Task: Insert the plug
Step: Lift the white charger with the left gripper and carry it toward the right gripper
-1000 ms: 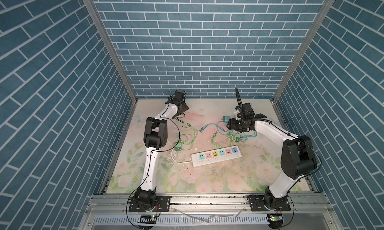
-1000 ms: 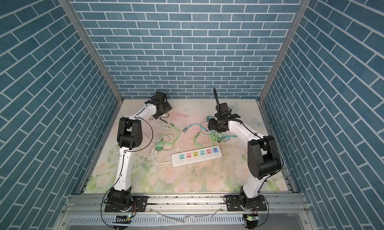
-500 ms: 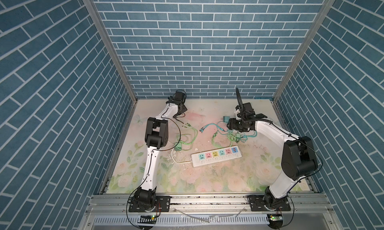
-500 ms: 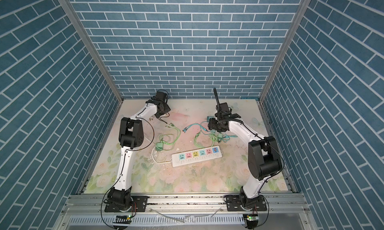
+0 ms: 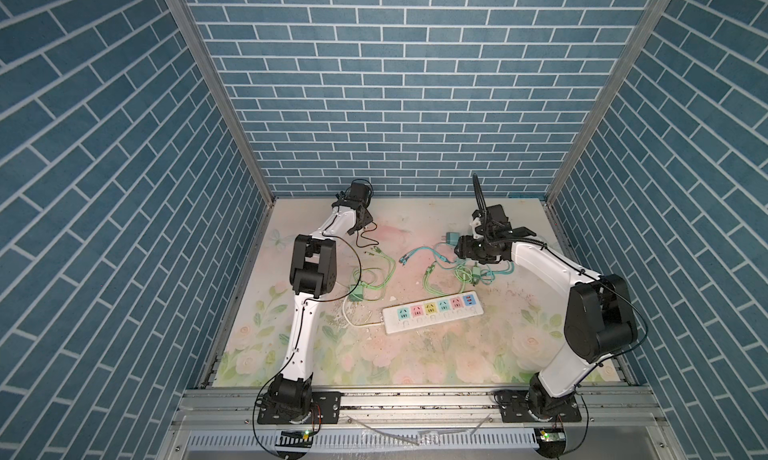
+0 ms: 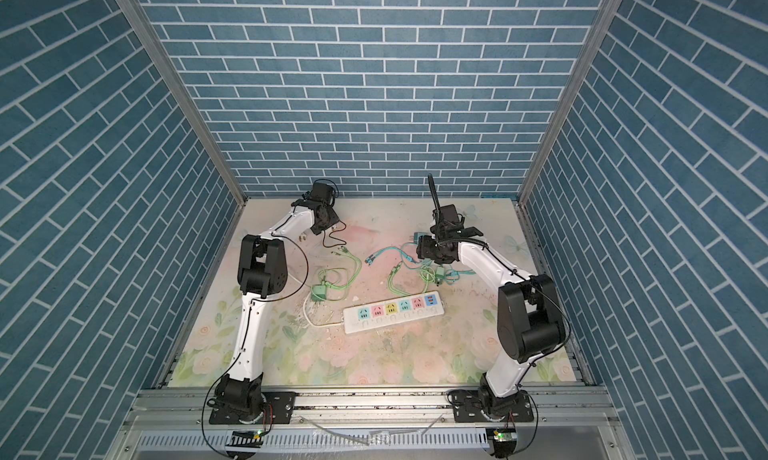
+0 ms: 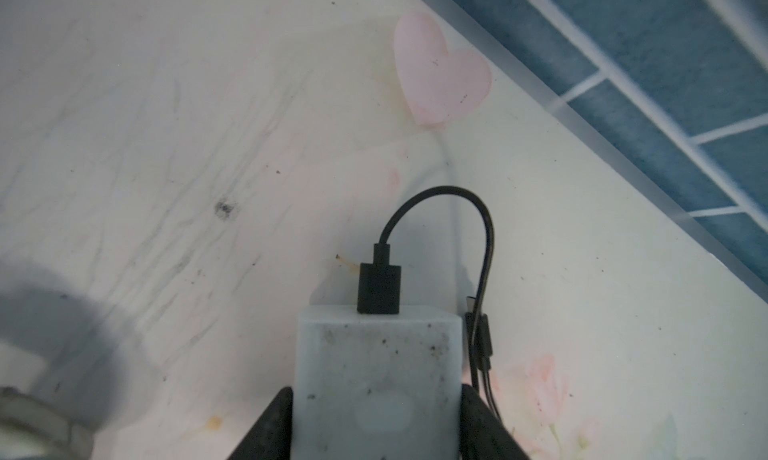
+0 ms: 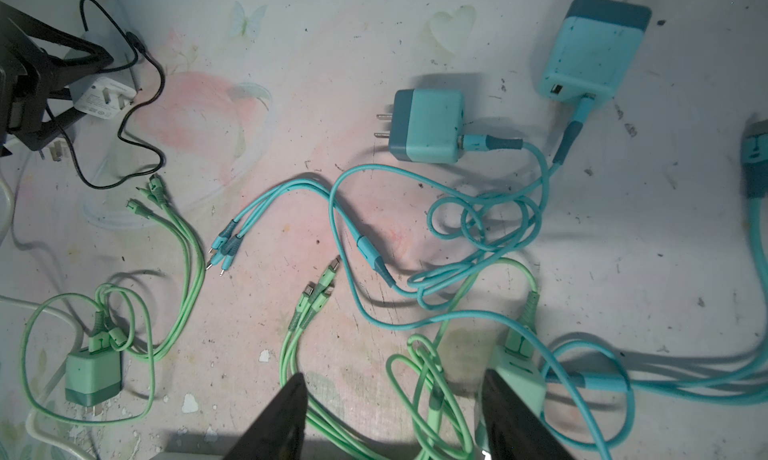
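Note:
At the far left back of the table, my left gripper (image 5: 360, 221) (image 7: 376, 395) is shut on a white plug (image 7: 378, 354), both black fingers pressed against its sides. A short black cable (image 7: 487, 233) loops out of the plug's end. The right wrist view shows the same plug (image 8: 104, 97) with its prongs free. In both top views the white power strip (image 5: 432, 312) (image 6: 392, 312) with coloured sockets lies mid-table. My right gripper (image 5: 462, 245) (image 8: 392, 383) is open above green cables (image 8: 428, 374), holding nothing.
Two teal plugs (image 8: 424, 125) (image 8: 590, 50) with tangled teal cables lie beyond the right gripper. A pale green plug (image 8: 519, 379) lies below one right finger, and a darker green plug (image 8: 93, 374) with looped cable lies toward the left arm. The brick back wall (image 7: 665, 83) is close behind the left gripper.
My left gripper has closed from wide open onto the white plug. The right arm and gripper have not moved.

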